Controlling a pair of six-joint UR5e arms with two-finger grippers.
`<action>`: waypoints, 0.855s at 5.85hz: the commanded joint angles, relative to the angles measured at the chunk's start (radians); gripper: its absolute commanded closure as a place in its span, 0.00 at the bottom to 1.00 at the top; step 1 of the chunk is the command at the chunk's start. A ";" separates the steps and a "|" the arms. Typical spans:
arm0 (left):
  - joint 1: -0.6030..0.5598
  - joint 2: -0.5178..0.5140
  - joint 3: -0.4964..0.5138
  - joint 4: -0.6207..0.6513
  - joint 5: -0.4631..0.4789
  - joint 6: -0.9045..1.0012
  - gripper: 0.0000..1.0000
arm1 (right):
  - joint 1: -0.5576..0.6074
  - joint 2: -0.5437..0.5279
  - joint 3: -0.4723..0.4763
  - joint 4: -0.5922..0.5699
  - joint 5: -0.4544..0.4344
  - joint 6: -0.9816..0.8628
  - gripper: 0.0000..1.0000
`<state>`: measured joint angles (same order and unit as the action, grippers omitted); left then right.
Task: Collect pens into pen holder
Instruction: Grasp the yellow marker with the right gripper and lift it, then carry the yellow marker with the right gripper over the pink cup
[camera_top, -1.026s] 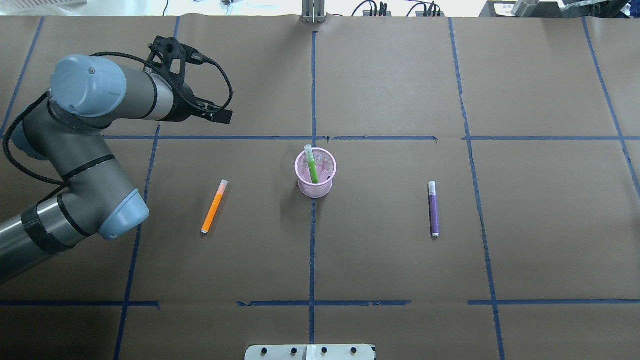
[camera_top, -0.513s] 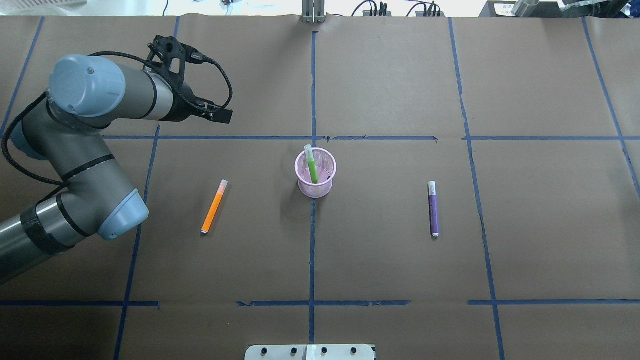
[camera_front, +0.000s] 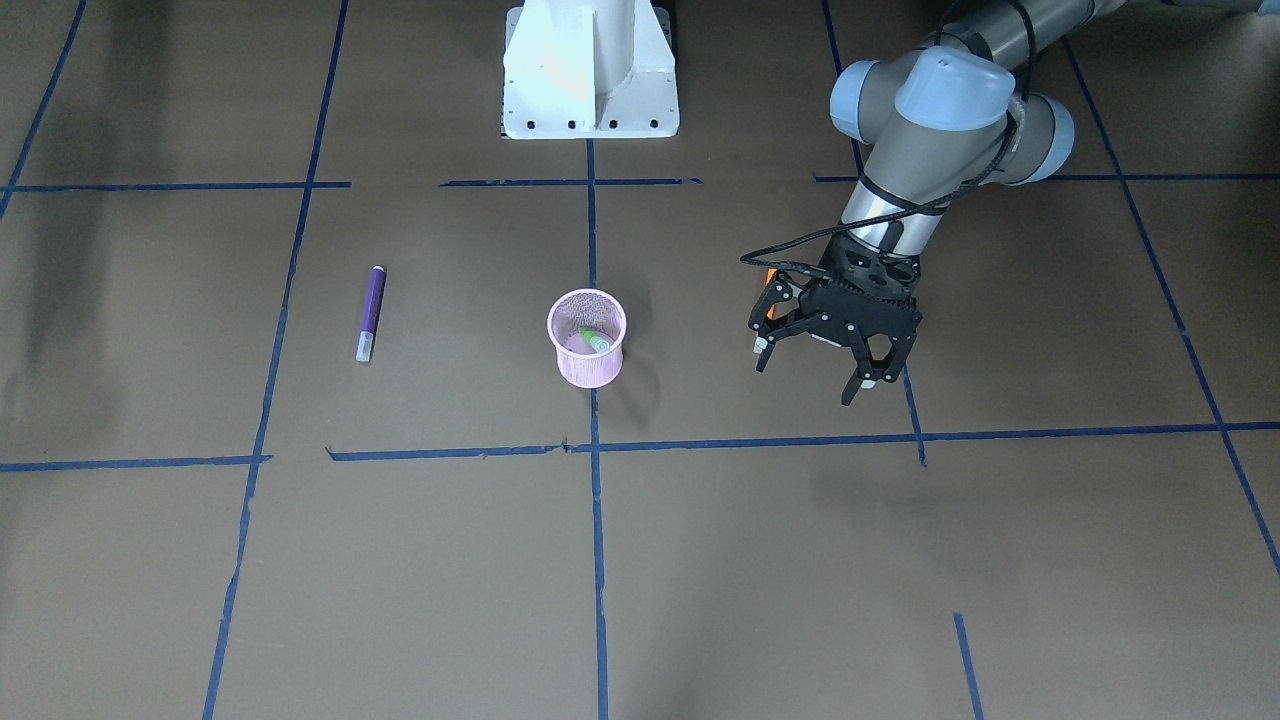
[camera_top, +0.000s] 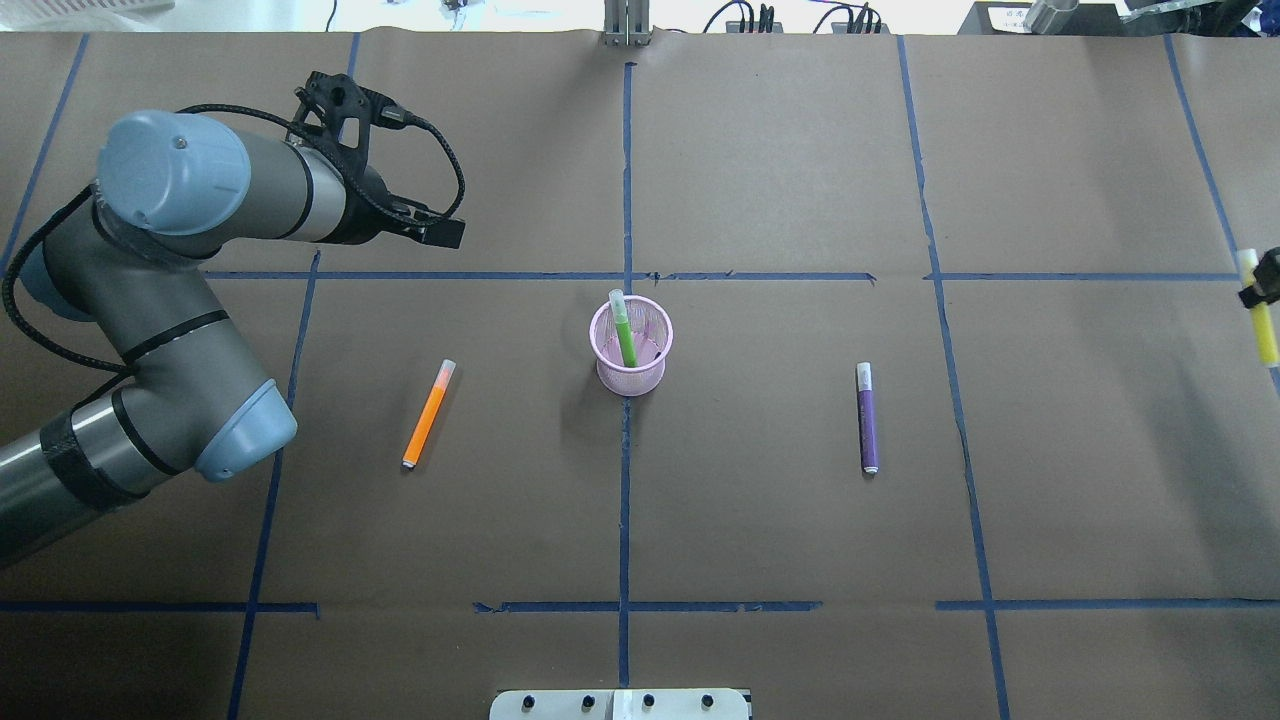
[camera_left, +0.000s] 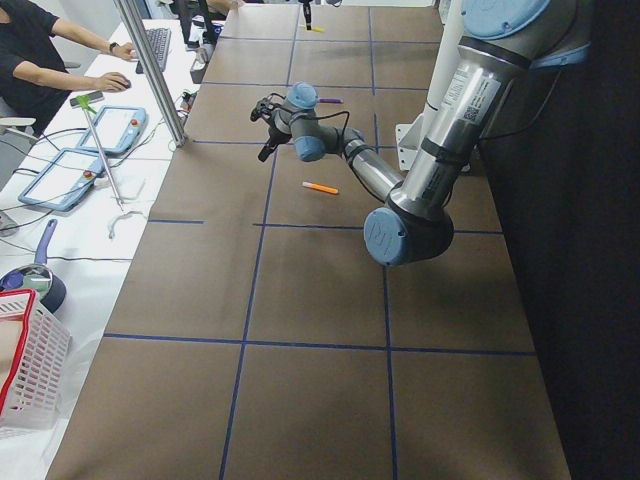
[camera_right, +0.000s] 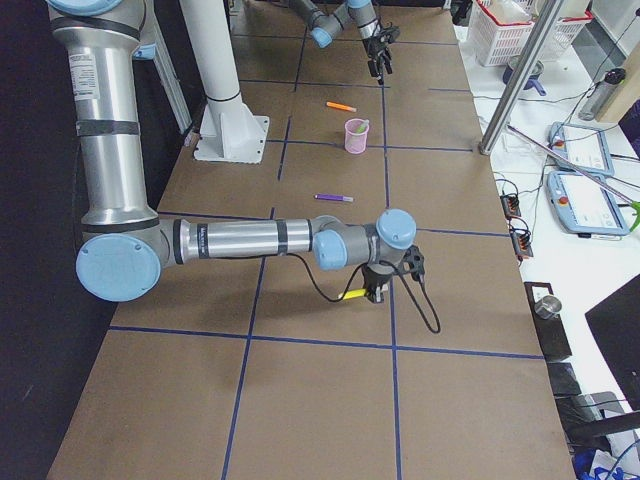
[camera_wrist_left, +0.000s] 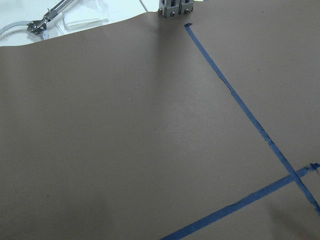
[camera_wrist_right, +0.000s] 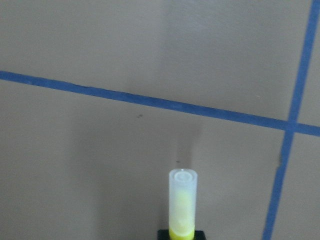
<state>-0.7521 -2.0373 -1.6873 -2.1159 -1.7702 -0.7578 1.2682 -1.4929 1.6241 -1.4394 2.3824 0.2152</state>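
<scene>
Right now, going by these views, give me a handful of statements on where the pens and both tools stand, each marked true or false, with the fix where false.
1. The green pen stands in the pen holder. True.
2. The orange pen is inside the holder. False: it lies on the table, apart from the holder.
3. The left tool is open and holds nothing. True.
4. The right tool is empty. False: it grips a yellow pen.
5. The purple pen lies flat on the table, clear of the holder. True.
</scene>
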 joint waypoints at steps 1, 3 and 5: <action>0.000 0.000 0.001 0.001 0.000 0.000 0.00 | -0.187 0.113 0.187 0.001 -0.085 0.323 1.00; 0.000 0.002 0.001 0.001 0.000 0.000 0.00 | -0.416 0.332 0.275 -0.003 -0.288 0.711 1.00; 0.002 0.002 0.003 -0.001 0.000 0.000 0.00 | -0.600 0.475 0.296 -0.004 -0.565 0.829 1.00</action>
<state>-0.7506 -2.0363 -1.6848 -2.1158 -1.7702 -0.7578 0.7510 -1.0878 1.9125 -1.4423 1.9434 0.9945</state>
